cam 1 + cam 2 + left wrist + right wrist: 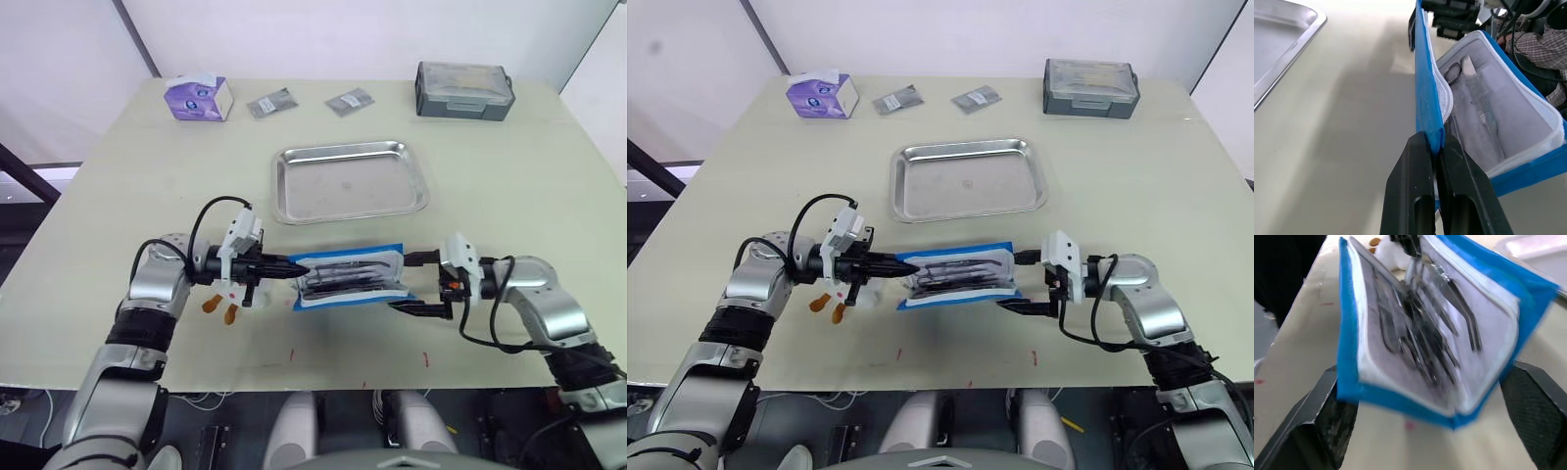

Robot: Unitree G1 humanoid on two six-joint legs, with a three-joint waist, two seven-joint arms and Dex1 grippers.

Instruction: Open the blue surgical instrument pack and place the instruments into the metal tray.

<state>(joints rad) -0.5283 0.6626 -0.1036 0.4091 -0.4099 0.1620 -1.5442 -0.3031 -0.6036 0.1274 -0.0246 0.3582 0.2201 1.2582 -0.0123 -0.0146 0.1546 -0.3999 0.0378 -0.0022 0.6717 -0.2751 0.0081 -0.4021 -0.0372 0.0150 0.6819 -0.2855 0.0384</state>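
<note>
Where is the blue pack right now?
In the head views the blue pack lies partly open near the table's front edge, just in front of the metal tray, between the left pincer and the right pincer.

Both arms wear rounded silver-grey shells over black joints. At each wrist sits a white block, and a black cable loops out of it and back into the forearm. The left claw (294, 266) has two long, slim black fingers (1415, 196) with a slot moulded into each. The right claw (423, 284) has matching black fingers (1327, 416), their broad pads finely textured and slightly scuffed.
</note>
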